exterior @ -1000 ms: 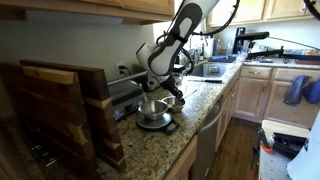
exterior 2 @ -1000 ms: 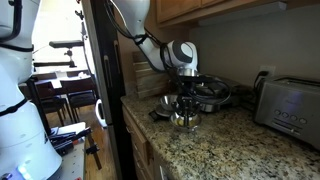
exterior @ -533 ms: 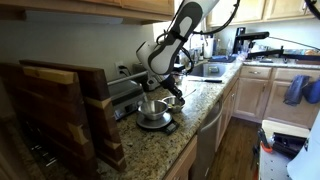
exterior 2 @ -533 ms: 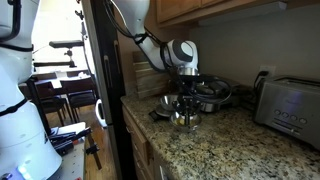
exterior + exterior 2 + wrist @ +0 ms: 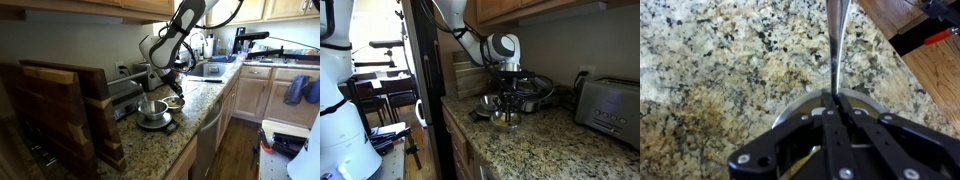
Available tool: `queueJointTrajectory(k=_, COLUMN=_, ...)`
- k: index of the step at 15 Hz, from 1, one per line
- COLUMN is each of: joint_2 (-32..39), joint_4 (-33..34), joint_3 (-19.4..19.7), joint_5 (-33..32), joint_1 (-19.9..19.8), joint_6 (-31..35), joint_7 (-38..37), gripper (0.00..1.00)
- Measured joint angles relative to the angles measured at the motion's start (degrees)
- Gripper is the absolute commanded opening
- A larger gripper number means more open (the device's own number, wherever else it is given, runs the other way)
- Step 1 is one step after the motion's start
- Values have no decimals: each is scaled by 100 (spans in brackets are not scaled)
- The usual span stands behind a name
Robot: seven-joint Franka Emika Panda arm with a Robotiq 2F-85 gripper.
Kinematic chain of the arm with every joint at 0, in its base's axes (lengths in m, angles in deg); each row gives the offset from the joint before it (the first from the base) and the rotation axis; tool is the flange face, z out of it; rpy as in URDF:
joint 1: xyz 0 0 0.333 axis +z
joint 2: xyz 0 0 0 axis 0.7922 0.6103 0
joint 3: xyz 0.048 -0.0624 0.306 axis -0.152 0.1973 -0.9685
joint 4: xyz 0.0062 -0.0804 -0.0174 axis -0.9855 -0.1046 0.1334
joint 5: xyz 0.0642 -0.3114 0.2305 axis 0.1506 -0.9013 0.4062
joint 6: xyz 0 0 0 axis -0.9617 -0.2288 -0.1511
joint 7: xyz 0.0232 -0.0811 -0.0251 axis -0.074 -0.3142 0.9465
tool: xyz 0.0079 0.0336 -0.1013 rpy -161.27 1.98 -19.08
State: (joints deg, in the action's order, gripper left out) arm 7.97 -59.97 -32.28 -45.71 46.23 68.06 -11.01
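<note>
At the far left of an exterior view stand thick wooden cutting boards (image 5: 58, 112), layered light and dark, square-edged and cut off by the frame's border. Right of them runs the speckled granite counter (image 5: 150, 150), polished, mottled tan and black. On it sits a small round metal bowl (image 5: 151, 108), shiny and steep-sided, resting on a dark flat base (image 5: 158, 125) whose kind is hard to make out.

Directly above a second, smaller bowl beside it hangs the black claw (image 5: 166, 88), its jaws pressed together on a slim metal utensil (image 5: 833, 45). In the wrist view the utensil is a narrow, polished stem that widens towards the top edge of the picture, where it is cut off; its lower end is hidden behind the claw (image 5: 835, 98), so its type cannot be told. Only an arc of the bowl's rim (image 5: 790, 108) shows there, the rest covered by the claw's body.

In an exterior view the claw (image 5: 507, 92) hovers over the smaller bowl (image 5: 505, 119), and the utensil is too thin to pick out. Well apart to the right stands a brushed-metal toaster (image 5: 610, 105), boxy, partly cropped.
</note>
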Motion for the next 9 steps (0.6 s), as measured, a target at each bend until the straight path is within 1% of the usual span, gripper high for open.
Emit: queueJointTrajectory(k=9, joint_2=-346, joint_4=-382, joint_3=51, joint_5=516, joint_1=-275, joint_6=351, joint_7=76, gripper=2)
